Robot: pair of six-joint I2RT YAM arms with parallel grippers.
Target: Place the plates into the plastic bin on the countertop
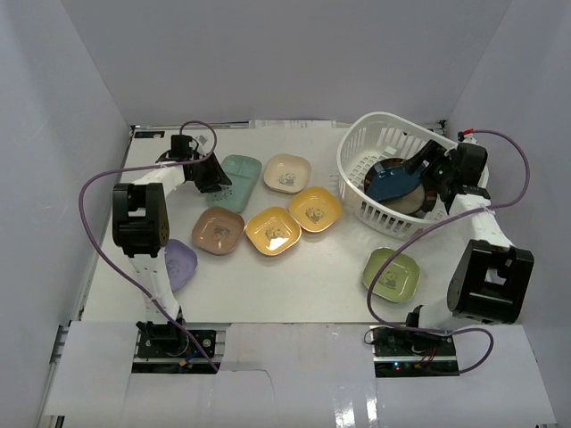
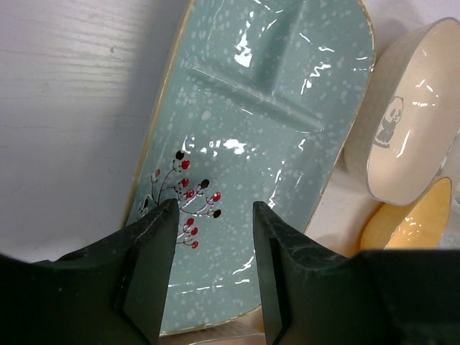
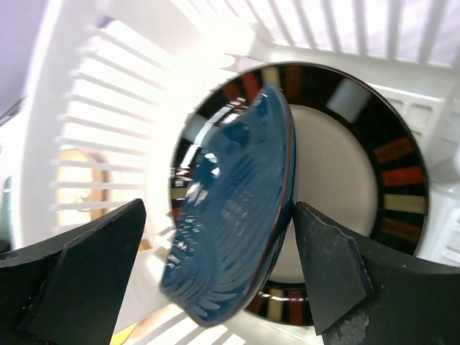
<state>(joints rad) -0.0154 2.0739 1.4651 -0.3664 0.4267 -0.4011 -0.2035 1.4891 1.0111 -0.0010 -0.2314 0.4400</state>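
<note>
The white plastic bin [image 1: 379, 122] stands at the back right of the countertop [image 1: 294, 285]. Inside it a dark blue plate [image 3: 230, 223] tilts on edge over a round dark-rimmed plate [image 3: 338, 165]. My right gripper [image 3: 219, 208] is open in the bin, its jaws wide on either side of the blue plate, whose rim lies against the right finger. My left gripper [image 2: 214, 208] is open, low over the near end of the teal divided tray [image 2: 273, 108]. Beige [image 1: 287, 172], two yellow [image 1: 315, 209] [image 1: 273, 230], brown [image 1: 218, 230], lavender [image 1: 178, 265] and green [image 1: 392, 273] plates lie on the countertop.
White walls close in the left, back and right. The beige dish [image 2: 410, 129] and a yellow dish [image 2: 417, 223] sit just right of the teal tray. The left arm's purple cable [image 1: 98, 192] loops over the left side, and the lavender plate lies partly under that arm.
</note>
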